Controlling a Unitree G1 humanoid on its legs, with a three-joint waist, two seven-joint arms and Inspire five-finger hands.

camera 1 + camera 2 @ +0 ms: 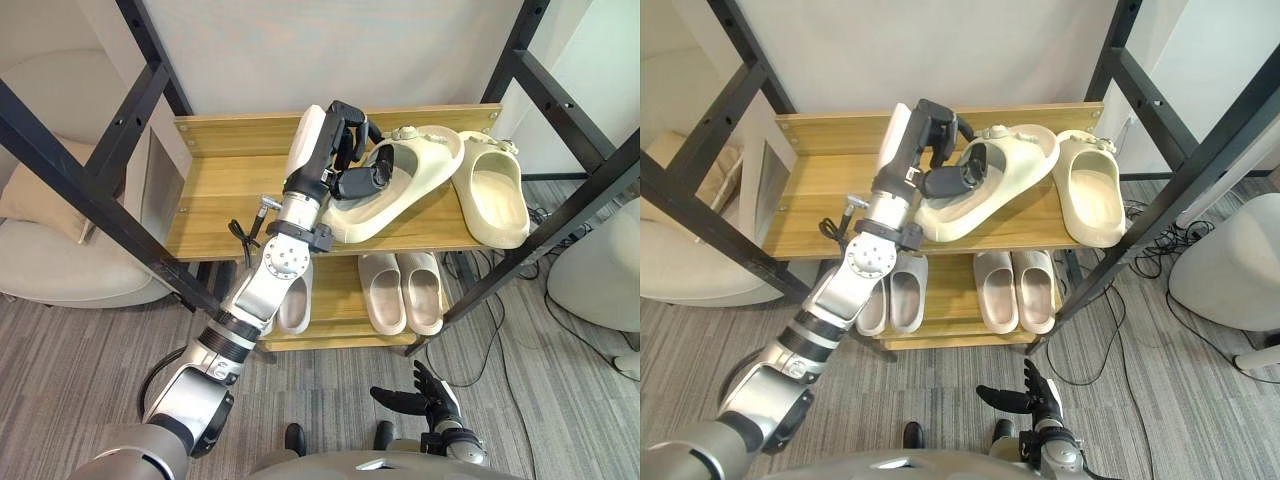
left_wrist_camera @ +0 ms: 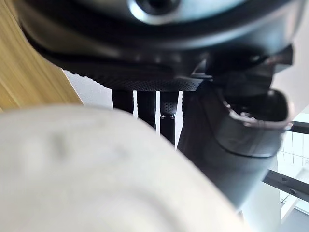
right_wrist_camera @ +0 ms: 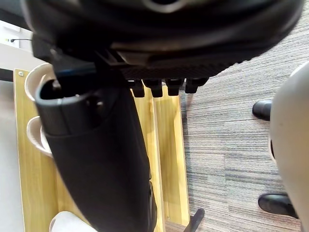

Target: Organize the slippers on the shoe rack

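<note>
While the left hand (image 1: 345, 150) had its thumb in the mouth of a slipper (image 1: 430, 160) and its fingers curled outside it, gripping the strap, that slipper lay slantwise across the middle of the top shelf (image 1: 220, 190), toe aimed at the back right corner and almost touching its mate (image 1: 495, 195). The mate sat at the right end, heel poking over the front edge. Other slippers (image 1: 402, 292) were already lined up on the lower shelf (image 1: 340, 310). The right hand (image 1: 425, 400) hung low, fingers loose. Looked like the pairing-up step to me: next it'd need to swing the slipper parallel to the mate, set it flat, then let go.
</note>
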